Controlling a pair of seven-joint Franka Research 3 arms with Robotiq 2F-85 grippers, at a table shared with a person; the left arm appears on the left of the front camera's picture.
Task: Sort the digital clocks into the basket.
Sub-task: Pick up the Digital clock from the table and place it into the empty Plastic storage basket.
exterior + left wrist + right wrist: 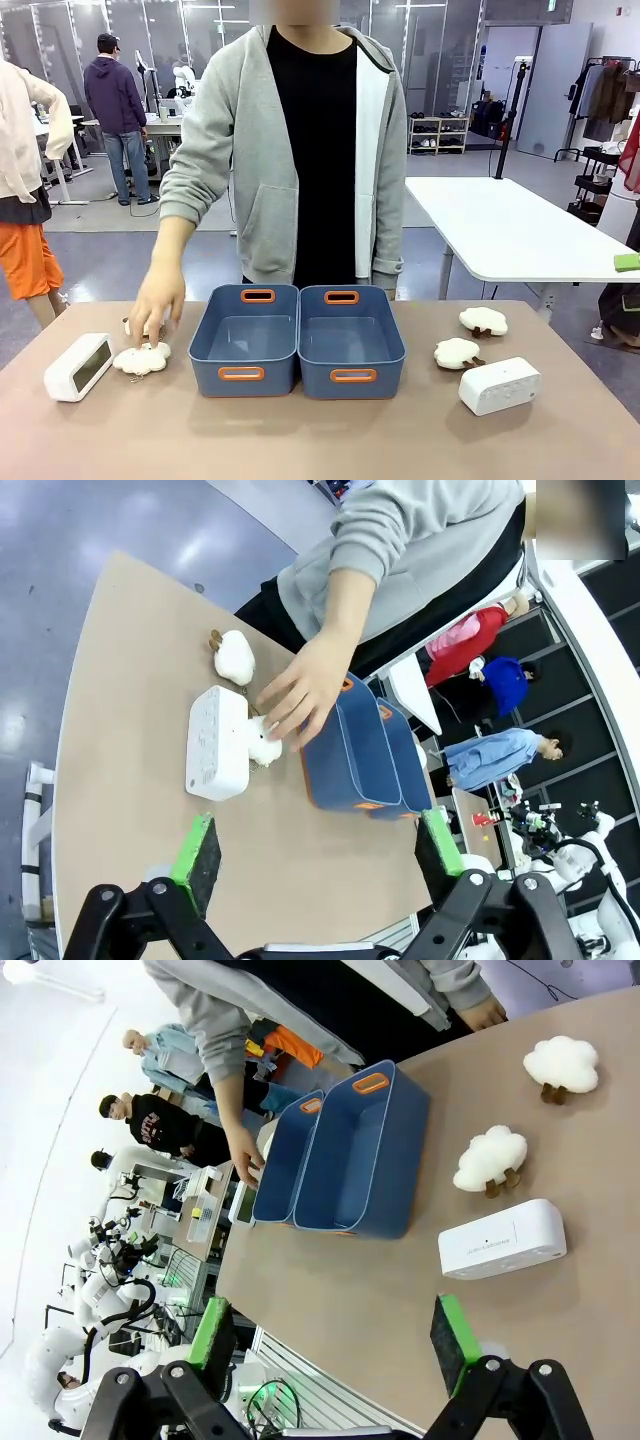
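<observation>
Front: grey-screen clock on desk, far left; dotted clock far right. Two blue baskets sit side by side mid-desk, both clocks outside them. Person's hand is over a plush sheep just beside the grey-screen clock.

L wrist: left end effector wide open, nothing held, above desk w/ grey-screen clock ahead.

R wrist: right end effector wide open, nothing held; dotted clock ahead, near another plush, apart from baskets.

This is an open lab hall. A white rectangular worktable stands on the grey floor at right, and glass partition walls line the upper left.
</observation>
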